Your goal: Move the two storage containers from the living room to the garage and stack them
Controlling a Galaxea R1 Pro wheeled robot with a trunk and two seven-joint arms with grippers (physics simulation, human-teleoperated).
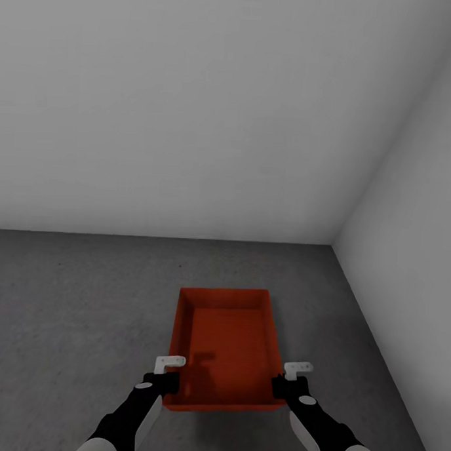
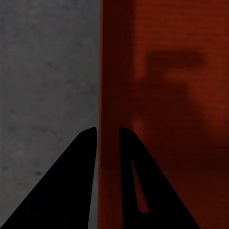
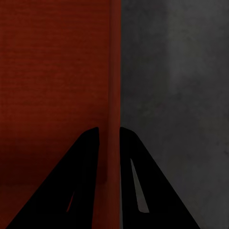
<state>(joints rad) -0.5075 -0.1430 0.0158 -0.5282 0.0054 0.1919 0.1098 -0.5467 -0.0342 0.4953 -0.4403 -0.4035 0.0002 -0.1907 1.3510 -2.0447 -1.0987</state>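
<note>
- Left gripper [image 2: 108, 131]: fingers [image 2: 71, 191] narrow, pinched on the left long wall of the storage container [image 1: 225, 347]. 1 finger outside over the floor [image 2: 43, 86], 1 inside over the ribbed bottom.
- Right gripper [image 3: 109, 130]: same setup, mirrored. Fingers [image 3: 143, 191] narrow, clamped on the right long wall, 1 finger inside, 1 outside.
- Head view: left gripper [image 1: 168, 374] and right gripper [image 1: 289, 380] both grip near the end of the container closest to the robot, 1 per side.
- Container: orange-red, shallow, rectangular, no lid, nothing in it. Fine ribbing on the bottom visible in both wrist views. Gripper shadow falls across the bottom.
- Long axis points away from the robot, toward the back wall [image 1: 191, 119].
- Position: low over the dark grey mottled floor [image 1: 65, 297], near the room corner where the back wall meets the right wall [image 1: 416, 214]. Cannot tell if it touches the floor or hangs just above it.
- Walls are plain white, bare.
</note>
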